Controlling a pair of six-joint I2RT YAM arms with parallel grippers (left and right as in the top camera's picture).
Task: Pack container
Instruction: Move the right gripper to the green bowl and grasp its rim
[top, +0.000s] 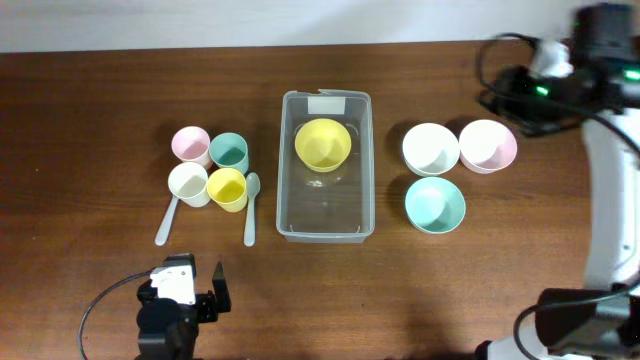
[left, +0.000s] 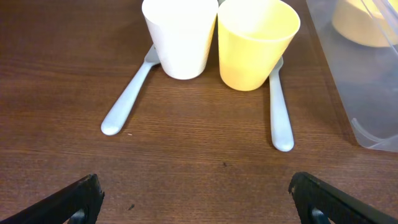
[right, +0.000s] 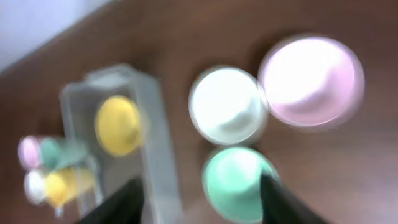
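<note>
Mid-table, lengthwise: container, yellow bowl inside at its labelled far end. Just right of it, white bowl, pink bowl, teal bowl. Left gripper spread wide, empty, low over the table, facing white cup and yellow cup, container's corner at right. Right gripper open too, holding nothing, high above the three bowls; blurred.

the table is dark, grained wood with a slight sheen. the container is clear glossy plastic; the white cup and yellow cup look smooth, matt
</note>
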